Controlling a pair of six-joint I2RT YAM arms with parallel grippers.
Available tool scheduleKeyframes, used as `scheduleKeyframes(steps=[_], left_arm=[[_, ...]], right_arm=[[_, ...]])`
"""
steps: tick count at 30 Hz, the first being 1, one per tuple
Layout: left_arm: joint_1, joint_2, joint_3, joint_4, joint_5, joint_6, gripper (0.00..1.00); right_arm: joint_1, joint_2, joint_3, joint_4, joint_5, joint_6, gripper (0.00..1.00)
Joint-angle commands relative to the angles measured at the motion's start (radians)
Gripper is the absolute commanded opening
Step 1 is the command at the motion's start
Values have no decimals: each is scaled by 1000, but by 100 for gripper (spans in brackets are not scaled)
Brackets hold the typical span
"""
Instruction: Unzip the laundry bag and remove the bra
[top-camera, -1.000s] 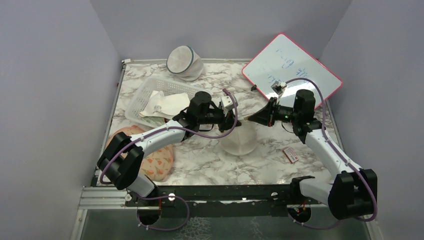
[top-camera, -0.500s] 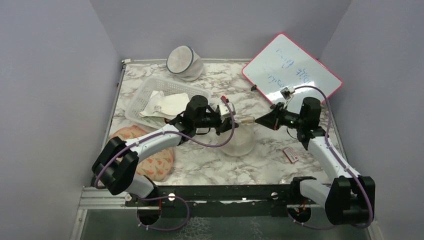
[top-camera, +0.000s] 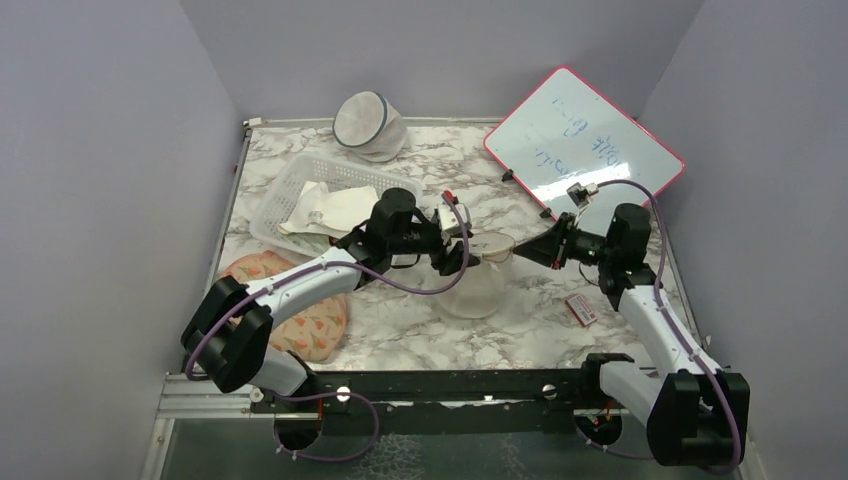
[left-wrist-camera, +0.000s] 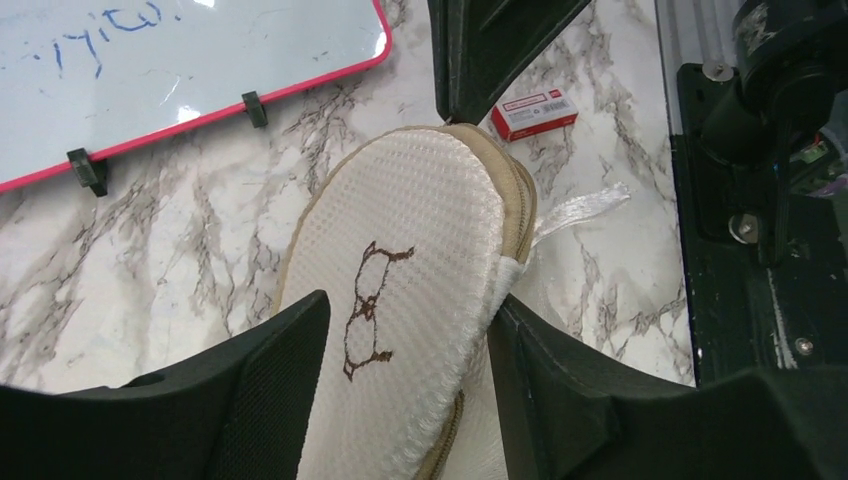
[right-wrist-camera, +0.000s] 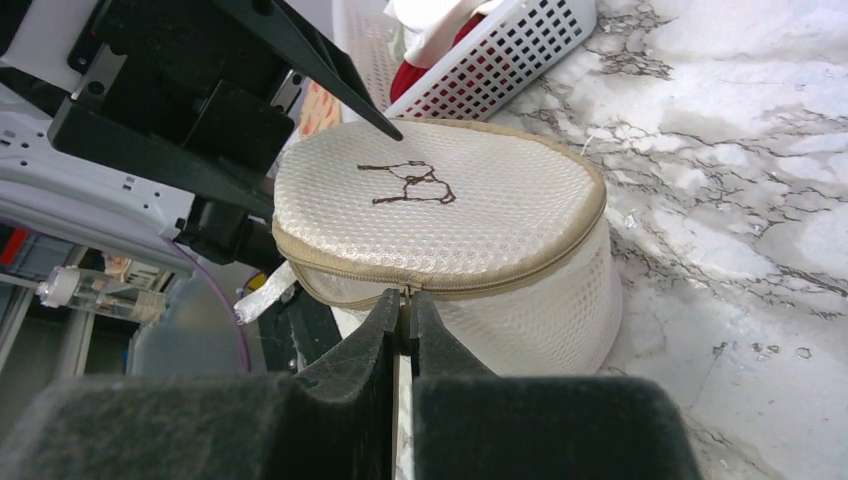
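One laundry bag (right-wrist-camera: 430, 215), cream and domed with a small bra drawing on its flat face, sits near the tabletop's middle, about halfway between the left and right edges. My left tool (left-wrist-camera: 405, 305) clamps its padded top. My right tool (right-wrist-camera: 405, 305) is pinched shut on the zip pull (right-wrist-camera: 405, 291) at the seam. I judge the pull should follow the seam's curve, low and steady, while the left clamp holds firm. The bra is not visible.

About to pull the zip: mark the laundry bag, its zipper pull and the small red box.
laundry bag (right-wrist-camera: 470, 225), right wrist view, flat mesh face.
zipper pull (right-wrist-camera: 405, 297), right wrist view, tab below the beige zip.
small red box (left-wrist-camera: 534, 110), left wrist view, top face.
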Motion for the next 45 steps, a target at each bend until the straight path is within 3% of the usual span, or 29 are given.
scheduleKeyframes(steps=[1,7,13,17,25,31,38,45], left_arm=[[-52,-16,49,-4,6,-29,55],[-158,-29,58,-54,-127,5,57],[-159,-60,51,-60,-43,30,75],[-159,-104,26,-32,-93,41,76],[-163,-72,75,-53,-238,-62,55],[-171,-55,84,-69,-258,-65,65],[-181,-39,86,-68,-260,-72,66],[-180,4,116,-112,-258,-62,40]], right_arm=[[29,-43,18,38,-18,62,1],[84,-37,25,59,18,98,1],[113,-55,38,56,63,111,1],[115,-74,69,22,92,108,1],[122,-93,106,-11,113,115,1],[135,-98,107,-10,136,117,1],[172,-76,83,16,154,120,1],[193,-68,79,16,172,108,1]])
